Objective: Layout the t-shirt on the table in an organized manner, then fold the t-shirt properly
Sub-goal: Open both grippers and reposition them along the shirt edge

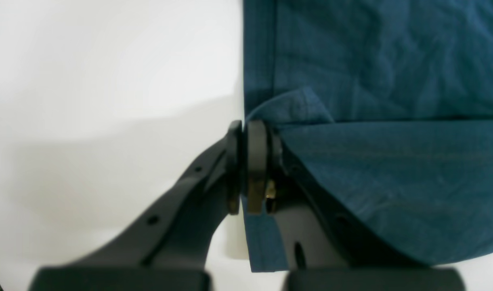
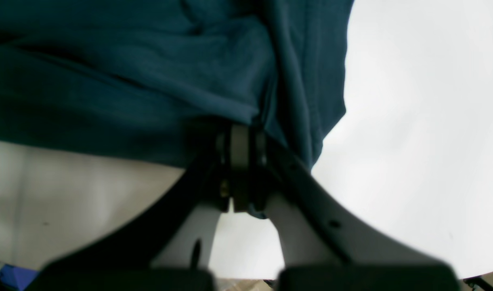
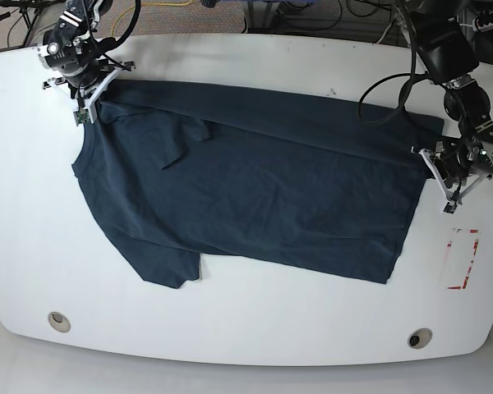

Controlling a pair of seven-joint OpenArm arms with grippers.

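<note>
Navy t-shirt (image 3: pixel 255 197) spread across the white surface (image 3: pixel 255 328), left gripper (image 1: pixel 246 161) at three o'clock, jaws clamped on its hem, right gripper (image 2: pixel 240 165) at ten o'clock, jaws pinching its shoulder

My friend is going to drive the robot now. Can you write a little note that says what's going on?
Left gripper: shut on the t-shirt, pinching its edge at the hem end.
Right gripper: shut on the t-shirt too, at the shoulder end.
The t-shirt lies spread across the table, with its far long edge turned over towards the middle.
Done: shirt laid out, that edge turned over.
Left: the rest of the folding.
</note>
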